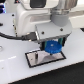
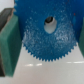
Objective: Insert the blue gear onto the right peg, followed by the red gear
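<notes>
Fingers (image 2: 9, 42) of the hand (image 1: 52, 44) pinch the blue gear (image 2: 46, 31) by its rim; the wrist view shows a green-padded finger against the toothed edge on one side, while the opposite finger is barely in frame. The gear fills that view, lying flat, its hub hole showing mostly light at the upper middle.

From the exterior view, the gear (image 1: 53, 48) hangs under the hand just above the grey plate (image 1: 40, 58) with its black rim, over the part of the plate toward the exterior view's right. The right peg's dark tip shows just below the gear's front edge, so the hole does not sit on it yet. The coming move turns on hole and peg lining up vertically: a straight descent, judging by the gear's level pose.

Around the plate the white table (image 1: 15, 70) offers open room. The red gear is out of view.
</notes>
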Available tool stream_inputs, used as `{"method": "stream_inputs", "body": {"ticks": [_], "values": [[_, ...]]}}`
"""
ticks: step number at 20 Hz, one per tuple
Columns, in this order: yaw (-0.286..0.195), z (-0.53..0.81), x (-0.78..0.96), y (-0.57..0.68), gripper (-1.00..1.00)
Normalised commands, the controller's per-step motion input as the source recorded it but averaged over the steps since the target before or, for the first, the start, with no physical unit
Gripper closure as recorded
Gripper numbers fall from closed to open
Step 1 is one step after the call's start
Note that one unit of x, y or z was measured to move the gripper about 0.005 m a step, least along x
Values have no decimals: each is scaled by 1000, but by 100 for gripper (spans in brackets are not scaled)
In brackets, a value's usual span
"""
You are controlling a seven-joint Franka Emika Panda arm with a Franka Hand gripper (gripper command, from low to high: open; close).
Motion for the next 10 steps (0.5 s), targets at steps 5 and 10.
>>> {"method": "stream_inputs", "body": {"ticks": [5, 10], "values": [[0, -157, 34, -36, 100], [0, -13, 114, 2, 100]]}}
